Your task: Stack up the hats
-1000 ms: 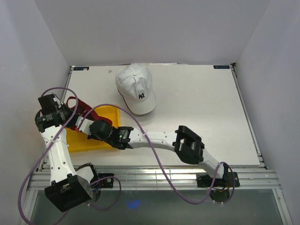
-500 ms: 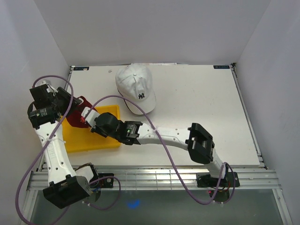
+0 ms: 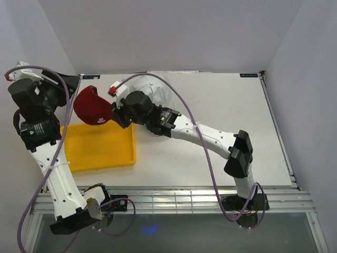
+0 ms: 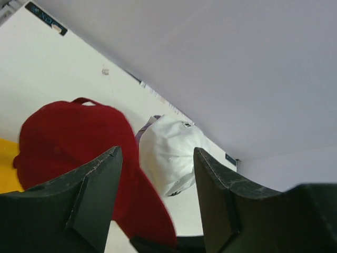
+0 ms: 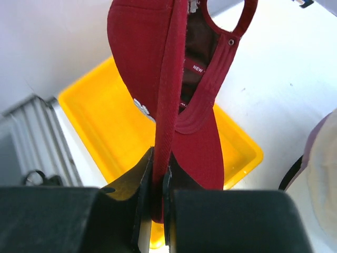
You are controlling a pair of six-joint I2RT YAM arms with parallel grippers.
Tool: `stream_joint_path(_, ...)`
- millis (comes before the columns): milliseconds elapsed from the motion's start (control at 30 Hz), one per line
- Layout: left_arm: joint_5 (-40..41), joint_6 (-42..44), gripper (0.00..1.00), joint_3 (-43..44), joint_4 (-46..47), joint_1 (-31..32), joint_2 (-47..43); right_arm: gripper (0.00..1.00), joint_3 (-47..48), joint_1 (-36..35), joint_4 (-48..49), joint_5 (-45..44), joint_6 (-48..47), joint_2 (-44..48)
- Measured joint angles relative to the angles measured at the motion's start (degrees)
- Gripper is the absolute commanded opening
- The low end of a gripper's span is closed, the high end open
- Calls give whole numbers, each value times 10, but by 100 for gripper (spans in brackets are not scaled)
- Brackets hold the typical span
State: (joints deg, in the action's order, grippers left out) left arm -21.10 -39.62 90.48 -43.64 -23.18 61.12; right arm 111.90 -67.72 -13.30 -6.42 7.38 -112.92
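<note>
My right end effector (image 5: 159, 164) pinches the dark red fabric cap (image 3: 93, 105) by its back edge, aloft near the yellow plastic tray (image 3: 100, 153). My left end effector (image 4: 155, 195) gapes empty. The white fabric cap (image 4: 171, 153) sits far back on the desk (image 3: 221, 105), possibly covering another.

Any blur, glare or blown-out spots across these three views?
Top view: even light, soft shadows, sharp; the red hat reads clearly. Left wrist view: the left hand is dark and soft up close, the red hat slightly blurred, the white hat crisper. Right wrist view: the table is nearly washed out, the right hand out of focus, the yellow tray well exposed.
</note>
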Motion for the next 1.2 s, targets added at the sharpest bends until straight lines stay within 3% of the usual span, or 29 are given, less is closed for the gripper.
stream_joint_path(267,27,-35,66,-1,26,0,-46,8,4,147,67,130,178,61)
stream_joint_path(433,27,-41,65,-54,37,0,-63,8,-34,239,190,197,355,99)
stream_joint_path(600,27,-41,63,-110,34,3,-63,8,-142,311,345,207,569,134)
stream_joint_path(867,31,-38,63,-184,35,31,-82,8,-307,317,448,153,793,161)
stream_joint_path(1200,42,-19,62,-244,31,76,-101,8,-382,315,498,78,900,196)
